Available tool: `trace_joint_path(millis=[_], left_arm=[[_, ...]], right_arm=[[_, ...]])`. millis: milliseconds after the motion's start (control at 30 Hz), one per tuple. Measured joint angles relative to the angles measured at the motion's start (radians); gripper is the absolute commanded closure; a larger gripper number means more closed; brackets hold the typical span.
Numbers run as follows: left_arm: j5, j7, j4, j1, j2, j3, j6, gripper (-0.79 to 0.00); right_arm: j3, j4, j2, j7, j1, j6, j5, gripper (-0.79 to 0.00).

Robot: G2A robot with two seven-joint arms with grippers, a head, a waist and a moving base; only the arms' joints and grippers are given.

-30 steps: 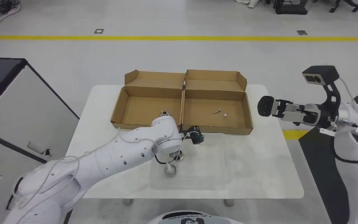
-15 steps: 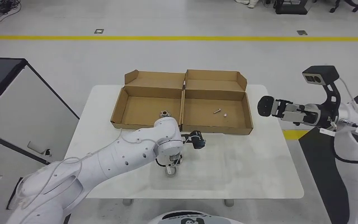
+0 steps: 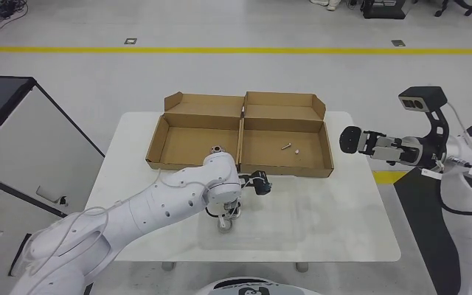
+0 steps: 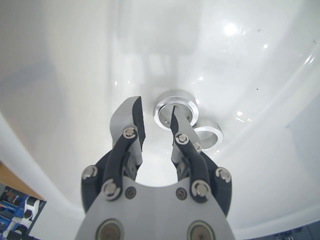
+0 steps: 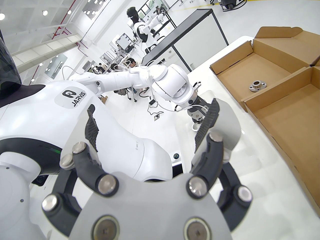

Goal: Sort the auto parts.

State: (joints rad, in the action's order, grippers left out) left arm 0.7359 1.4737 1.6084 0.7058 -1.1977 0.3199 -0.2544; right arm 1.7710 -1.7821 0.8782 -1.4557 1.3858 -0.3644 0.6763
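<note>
The left gripper (image 4: 155, 117) sits low over the worktop (image 4: 75, 51), fingers (image 4: 137, 118) apart, one tip inside the metal ring (image 4: 192, 106), nothing gripped; the right gripper (image 3: 350, 139) is wide open, empty.

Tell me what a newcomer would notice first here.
The left gripper stands over a shiny metal ring on the white table, fingers open, one inside its hole and one outside. A second ring lies beside it. At the table's far edge sit two open cardboard boxes holding a few parts.
</note>
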Motion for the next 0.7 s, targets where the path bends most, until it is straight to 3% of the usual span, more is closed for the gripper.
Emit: trace_joint_path(millis=[300,700], left_arm=[[0.001,0.009,-0.021,0.006,-0.011,-0.004,-0.015,-0.212],[0.019,0.017,-0.035,0.012,-0.018,0.004,-0.020,0.000]], right_arm=[[0.000,0.000,0.000,0.000,0.000,0.000,0.000,-0.785],[0.000,0.000,0.000,0.000,0.000,0.000,0.000,-0.785]])
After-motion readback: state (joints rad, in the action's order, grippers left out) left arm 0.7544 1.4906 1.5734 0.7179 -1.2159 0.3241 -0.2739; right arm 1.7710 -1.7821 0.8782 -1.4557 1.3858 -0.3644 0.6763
